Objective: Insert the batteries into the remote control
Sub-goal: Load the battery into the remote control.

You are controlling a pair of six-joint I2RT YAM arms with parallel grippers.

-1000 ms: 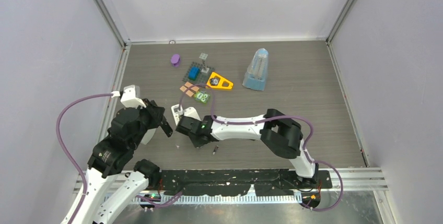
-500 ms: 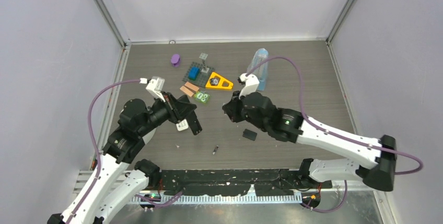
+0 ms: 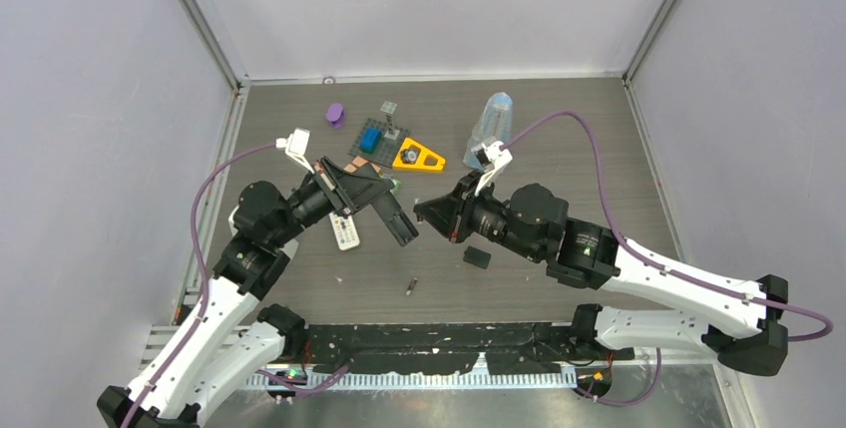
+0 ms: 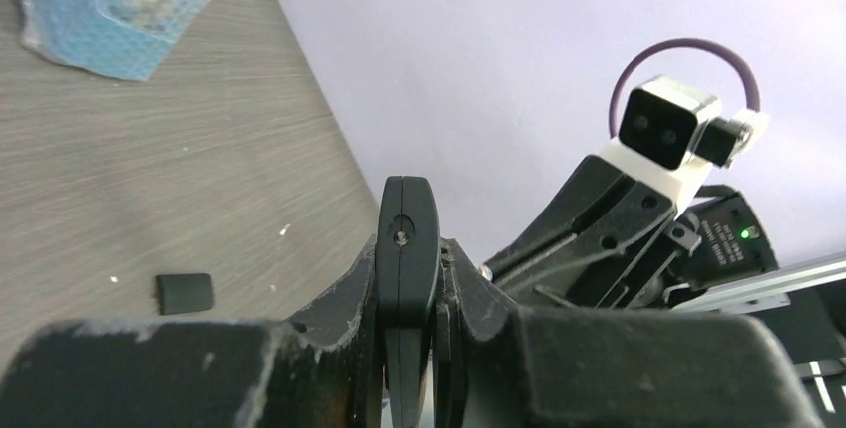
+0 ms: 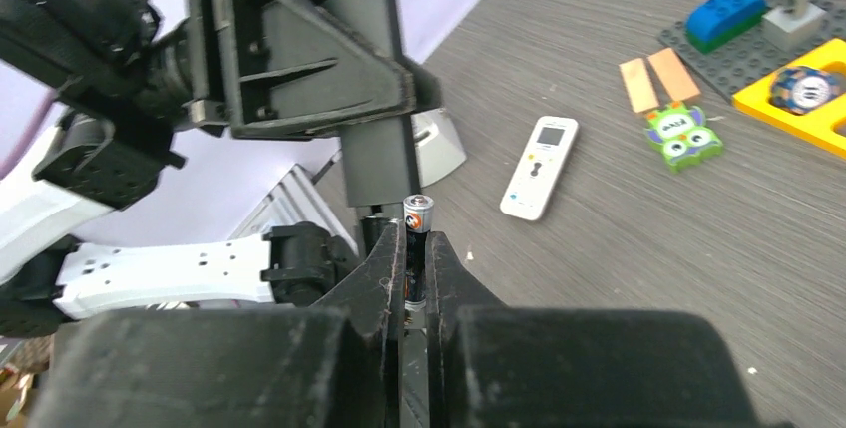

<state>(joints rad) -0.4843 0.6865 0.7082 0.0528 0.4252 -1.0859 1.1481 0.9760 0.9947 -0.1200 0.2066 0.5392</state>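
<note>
**Battery gripped; remote held in left gripper**

Right gripper (image 5: 416,253): jaws clamped on one upright battery (image 5: 416,214), held in the air to the right of the remote control (image 5: 540,167). Left gripper (image 4: 409,266): jaws clamped on the black remote (image 4: 404,211), above the worktop. The remote's battery cover is already off. Check polarity and seat the battery gently. A loose battery (image 3: 410,286) lies on the bases' side of the remote.
</note>
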